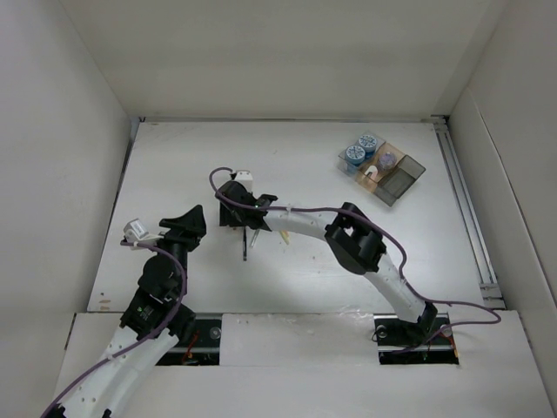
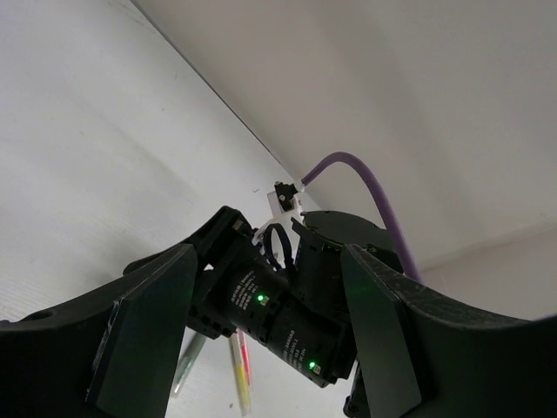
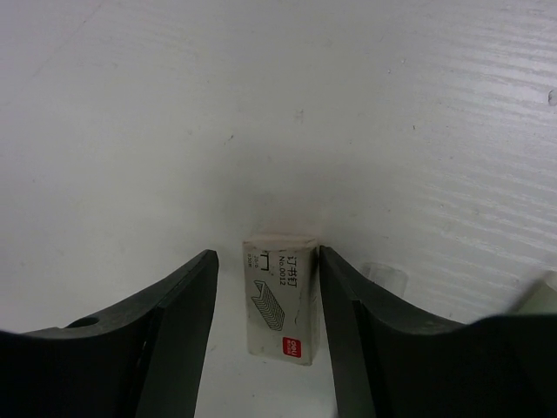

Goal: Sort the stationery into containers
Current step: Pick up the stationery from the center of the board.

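Organizer tray at far right of table, well apart from both arms. Two blue-and-white rolls side by side in its far compartments. Dark pen lies on table near right gripper. Yellow pen and grey pen lie close together below right arm. Staple box on table between right gripper's fingers: jaws narrow, straddling box, gap on one side, not clamped. Right arm stretched low across table centre. Left gripper raised, jaws wide, holding nothing
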Robot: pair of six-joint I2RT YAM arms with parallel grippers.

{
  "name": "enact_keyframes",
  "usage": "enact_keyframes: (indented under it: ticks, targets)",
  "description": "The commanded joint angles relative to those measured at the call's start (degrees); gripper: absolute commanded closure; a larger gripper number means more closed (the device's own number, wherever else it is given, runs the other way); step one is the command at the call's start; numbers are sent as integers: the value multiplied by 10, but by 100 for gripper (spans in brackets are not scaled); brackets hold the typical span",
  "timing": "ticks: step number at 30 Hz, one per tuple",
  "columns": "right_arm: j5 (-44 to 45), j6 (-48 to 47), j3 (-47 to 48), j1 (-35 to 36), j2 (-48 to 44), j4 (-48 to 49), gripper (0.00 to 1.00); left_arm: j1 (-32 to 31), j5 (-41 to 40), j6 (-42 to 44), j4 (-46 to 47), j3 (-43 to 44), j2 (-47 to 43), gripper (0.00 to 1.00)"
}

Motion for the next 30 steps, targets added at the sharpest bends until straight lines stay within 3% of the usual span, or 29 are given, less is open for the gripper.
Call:
enact_keyframes:
  ticks: [1,9,13,15,18,24,30]
  targets:
    - [4,19,9,6,6,-1,44,-1,-5,-6,9,1,-9,36]
    - [15,19,14,11,17,-6,63,-1,-5,-6,3,1,-14,36]
    - [15,19,14,11,17,-11,41,-1,-5,-6,3,1,-14,36]
    - [26,19,14,17,17,-11,39,-1,-11,-6,3,1,-14,36]
    - [26,19,8,17,17,-11,55,-1,-11,-6,-3,1,-19,36]
    - [26,29,-31,17,11,9,76,-7,-16,-6,-3,1,-30,36]
    - [-22,29,-45,17,-52,65,80,-7,-21,-6,-13,1,-30,36]
